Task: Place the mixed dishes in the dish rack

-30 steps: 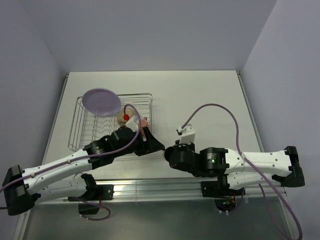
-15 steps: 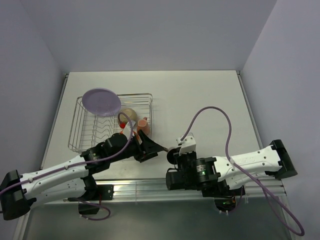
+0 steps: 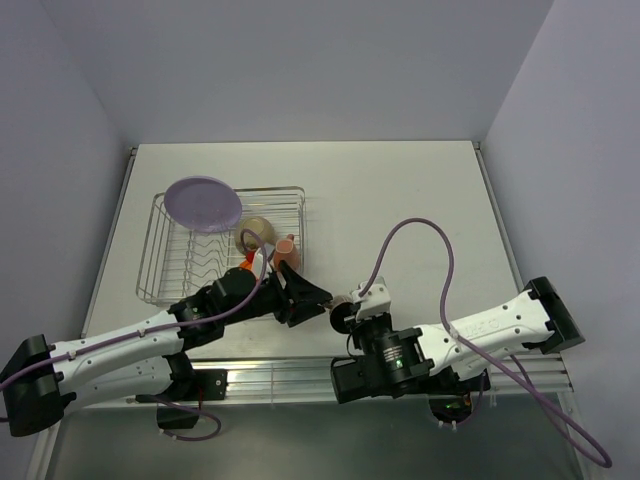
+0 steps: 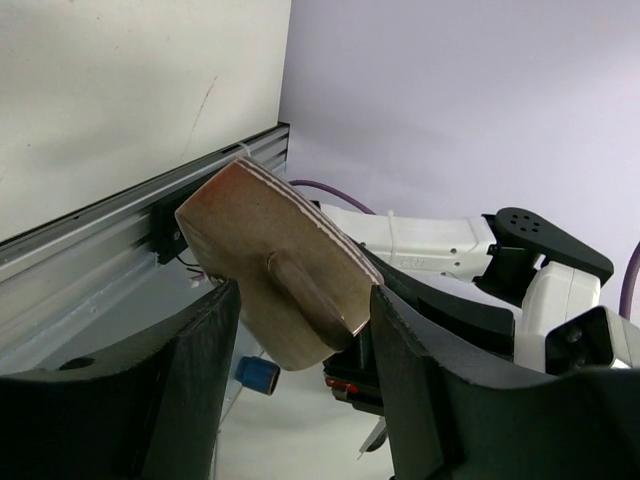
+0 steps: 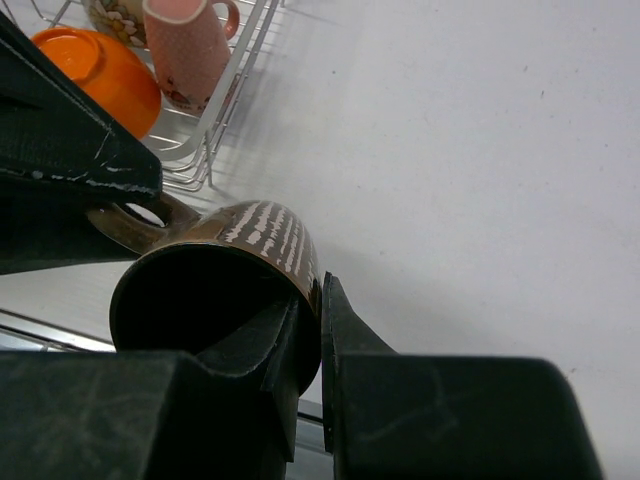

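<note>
The small dark cup (image 5: 240, 270) lies on its side between both grippers. It is a glossy brown mug with pale streaks down its wall, a black hollow inside and a loop handle. The right gripper (image 5: 318, 300) pinches the rim wall, one finger inside the mouth and one outside. From the left wrist, the cup's brown side wall and its handle sit between the spread fingers (image 4: 190, 370) of the left gripper (image 4: 300, 300). They flank it closely on both sides, but I cannot tell whether they press on it. Beyond the left fingers stands the dish rack (image 3: 160, 250), a silvery wire basket. It holds a smooth orange bowl (image 5: 100, 85), a pink cup (image 5: 190, 50) mouth down, a flowered beige bowl (image 3: 258, 228) and the round lilac plate (image 3: 203, 204) leaning at its far corner. Below is the matt white table (image 3: 400, 190), edged by a ribbed metal rail (image 4: 120, 240). Both arms stretch low and inward, wrists meeting off the rack's near right corner.
</note>
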`<state>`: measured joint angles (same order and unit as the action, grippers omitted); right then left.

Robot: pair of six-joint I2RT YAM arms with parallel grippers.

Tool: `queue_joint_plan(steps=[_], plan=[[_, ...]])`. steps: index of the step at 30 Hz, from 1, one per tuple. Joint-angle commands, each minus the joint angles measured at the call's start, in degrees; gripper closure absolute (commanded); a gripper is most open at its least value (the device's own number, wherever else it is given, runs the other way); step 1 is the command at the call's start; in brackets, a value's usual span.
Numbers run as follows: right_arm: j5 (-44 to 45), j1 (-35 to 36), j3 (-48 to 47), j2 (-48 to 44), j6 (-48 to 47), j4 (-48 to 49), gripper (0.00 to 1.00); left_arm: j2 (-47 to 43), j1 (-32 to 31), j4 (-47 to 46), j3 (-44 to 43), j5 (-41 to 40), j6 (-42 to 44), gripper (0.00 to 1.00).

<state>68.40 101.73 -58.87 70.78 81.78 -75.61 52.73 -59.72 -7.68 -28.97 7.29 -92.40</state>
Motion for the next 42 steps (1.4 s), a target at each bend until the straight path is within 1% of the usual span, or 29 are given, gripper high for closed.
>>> queue_joint_plan(steps=[1,4,7,8,10,13,16,21,23,25,27,31,36,40,42], plan=[[6.65,1.62,-2.13,-0.03,2.69,-1.73,1.0,-1.14,-0.31,-3.21,-0.74,0.01,-1.82,0.4],[7.27,2.59,-1.16,0.49,3.21,-2.52,1.0,-1.49,-0.31,-3.92,-0.56,-0.17,-2.34,0.44],[8.32,3.91,-0.54,1.37,4.87,-4.18,1.0,-1.67,-0.31,-4.01,-0.56,-0.17,-2.52,0.51],[9.28,4.43,-0.46,1.72,5.75,-5.06,1.0,-1.58,-0.31,-4.35,-0.39,-0.17,-2.7,0.55],[9.91,5.31,-0.45,3.12,7.42,-7.25,1.0,-1.49,-0.31,-5.58,0.23,0.44,-3.14,0.58],[10.7,5.49,-0.72,5.32,5.86,-7.27,1.0,-1.23,-0.31,-6.64,0.49,1.06,-3.4,0.69],[11.31,5.49,-0.89,6.64,5.5,-7.27,1.0,-1.4,-0.31,-6.47,0.67,1.32,-3.31,0.76],[12.19,5.49,-1.16,8.84,4.01,-7.27,1.0,-3.68,-0.31,-5.68,1.72,0.36,-3.84,0.82],[12.55,5.58,-1.94,10.07,2.16,-7.27,1.0,-4.65,-0.31,-4.89,1.81,0.01,-3.75,0.84],[13.33,5.67,-2.65,11.47,-0.2,-7.27,1.0,-5.27,-0.31,-4.19,1.73,-0.34,-3.84,0.88],[13.86,5.67,-3.62,12.36,-2.31,-7.27,1.0,-5.97,-0.31,-3.92,1.99,-0.69,-4.1,0.88],[15.01,5.67,-5.37,14.38,-5.04,-7.27,1.0,-6.76,-0.31,-3.66,2.25,-0.79,-4.28,0.78],[15.71,5.05,-7.48,16.57,-8.64,-7.27,1.0,-6.85,-0.57,-2.87,2.25,-1.22,-4.45,0.73],[15.53,4.35,-9.5,18.25,-10.23,-7.27,1.0,-7.03,-1.01,-2.08,2.17,-3.24,-4.81,0.66],[15.18,4.0,-10.29,19.47,-11.02,-7.27,1.0,-7.11,-1.36,-1.81,2.08,-4.03,-5.07,0.65]])
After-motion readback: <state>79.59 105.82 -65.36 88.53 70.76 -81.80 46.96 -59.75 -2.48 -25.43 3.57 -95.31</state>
